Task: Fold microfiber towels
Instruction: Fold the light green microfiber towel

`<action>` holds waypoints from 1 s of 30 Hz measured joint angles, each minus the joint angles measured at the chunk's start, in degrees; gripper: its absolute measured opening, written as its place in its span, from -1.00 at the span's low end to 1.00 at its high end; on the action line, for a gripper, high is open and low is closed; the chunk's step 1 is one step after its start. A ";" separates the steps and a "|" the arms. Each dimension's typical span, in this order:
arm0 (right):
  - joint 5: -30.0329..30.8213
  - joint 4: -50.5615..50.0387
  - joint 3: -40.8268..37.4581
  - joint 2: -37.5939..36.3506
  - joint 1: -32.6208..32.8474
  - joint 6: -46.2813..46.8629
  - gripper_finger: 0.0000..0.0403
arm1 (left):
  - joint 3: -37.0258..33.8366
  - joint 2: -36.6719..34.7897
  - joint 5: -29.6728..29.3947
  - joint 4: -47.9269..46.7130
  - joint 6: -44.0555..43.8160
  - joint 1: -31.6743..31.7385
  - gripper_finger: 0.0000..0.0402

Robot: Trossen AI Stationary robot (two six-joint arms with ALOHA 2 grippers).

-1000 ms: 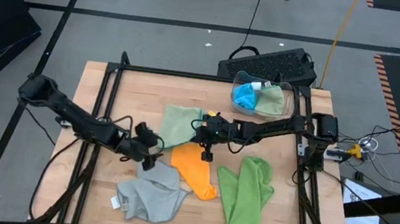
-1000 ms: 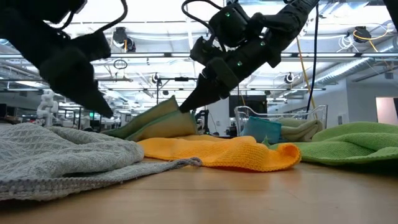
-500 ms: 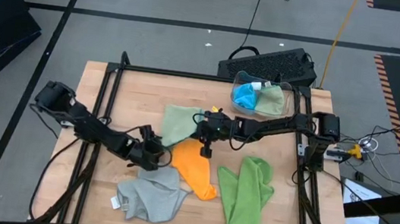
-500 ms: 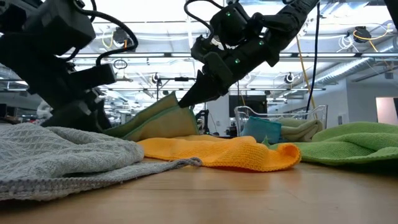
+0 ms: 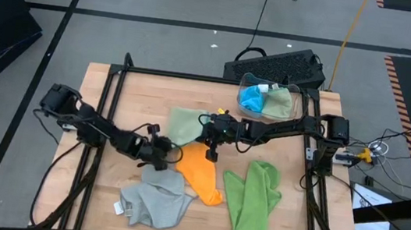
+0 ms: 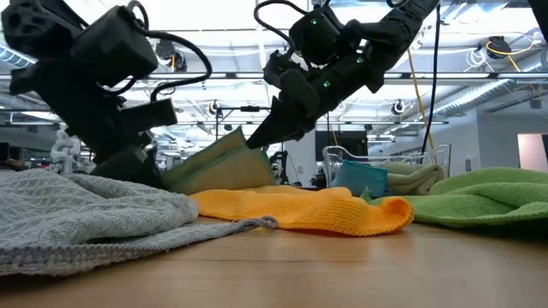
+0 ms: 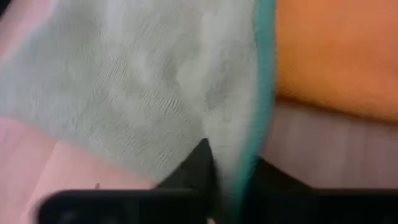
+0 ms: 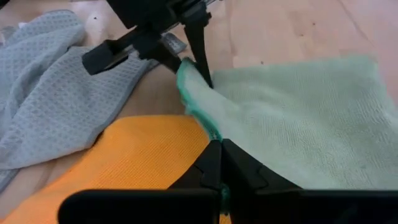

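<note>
Left end effector (image 5: 167, 150): I see it low over the worktop, a little left of centre, its fingers (image 8: 198, 50) nipped on the near corner of the sage green towel (image 5: 184, 126).
Right end effector (image 5: 209, 145): I see it near the middle of the worktop, pressed together on the sage green towel's other near corner, lifting that edge off the wood.
Sage green towel: I find it just past centre toward 12 o'clock, its far part flat, its near edge raised between my two end effectors.
Orange towel (image 5: 203, 174): I see it just toward 6 o'clock from the sage one, rumpled, lying flat on the wood.
Grey towel (image 5: 153, 200): it lies at about 7 o'clock near the front edge, bunched, a small white tag (image 5: 119, 208) at its left corner.
Lime green towel (image 5: 251, 201): I see it at about 4 o'clock, loosely doubled over, just beside the orange one.
Clear bin (image 5: 292, 110): it stands at about 1 o'clock near the far edge and holds a bright blue towel (image 5: 251, 98) with another pale green towel (image 5: 277, 102) beside it.
Worktop (image 5: 137, 99): light wood, inside a dark frame.
</note>
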 joint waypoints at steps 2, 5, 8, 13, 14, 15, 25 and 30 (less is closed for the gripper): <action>-1.28 -1.09 0.00 -0.55 -0.02 0.79 -1.00 | 1.47 -0.60 3.27 -1.52 -0.89 0.07 -0.93; -3.34 -3.89 0.00 -1.95 0.00 1.02 -1.00 | 4.96 -2.21 8.05 -5.73 -5.01 -0.86 -0.92; -8.54 -6.38 -0.02 -3.07 -0.01 1.69 -1.00 | 9.31 -3.42 14.00 -10.11 -9.24 -1.55 -0.94; -19.93 -5.62 0.00 -3.86 0.19 9.08 -1.00 | 15.58 -5.07 26.54 -11.77 -12.86 -1.73 -0.94; -21.79 -5.51 0.02 -3.89 0.40 10.08 -1.00 | 16.87 -5.06 28.04 -11.82 -13.48 -1.78 -0.93; -23.97 -5.46 -0.01 -3.84 0.47 11.31 -1.00 | 18.07 -5.00 29.08 -12.02 -14.10 -1.78 -0.93; -35.74 -5.40 -0.17 -4.91 0.23 18.79 -1.00 | 20.82 -8.10 33.27 -24.73 -12.39 0.36 -0.93; -36.95 -4.88 -0.18 -5.31 -1.59 21.90 -1.00 | 19.45 -8.27 42.00 -24.47 -10.29 4.24 -0.96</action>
